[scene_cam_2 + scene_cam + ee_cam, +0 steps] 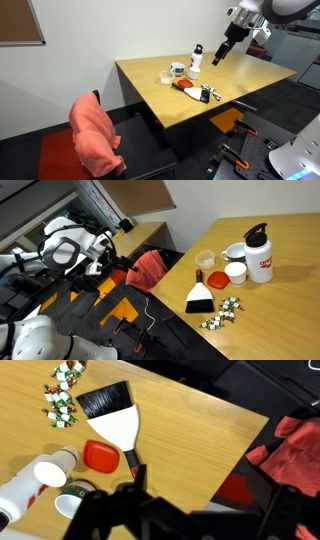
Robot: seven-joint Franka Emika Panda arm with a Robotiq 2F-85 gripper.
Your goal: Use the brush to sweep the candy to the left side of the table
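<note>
The brush lies flat on the counter, bristles toward the nearer long edge and mainly black handle pointing in toward the middle. It also shows in an exterior view and in the wrist view. The candy sits in a loose cluster just beside one end of the bristles, closer to that edge than the brush. It shows too in an exterior view and in the wrist view. No sweet touches the bristles.

A red dish rests just beside the handle. Past it, toward the counter's middle, stand a white bottle with a red label and black cap and a few cups, grouped close together. The bottle also appears in an exterior view.

The tool hangs in the air on the arm above the counter's end near the chair, well apart from the brush and touching nothing. Its jaws are open. In the wrist view the tool is only a black shape across the bottom of the picture.

Off the counter, a red cloth is draped over a chair near one corner. The cloth also shows in an exterior view and in the wrist view.
</note>
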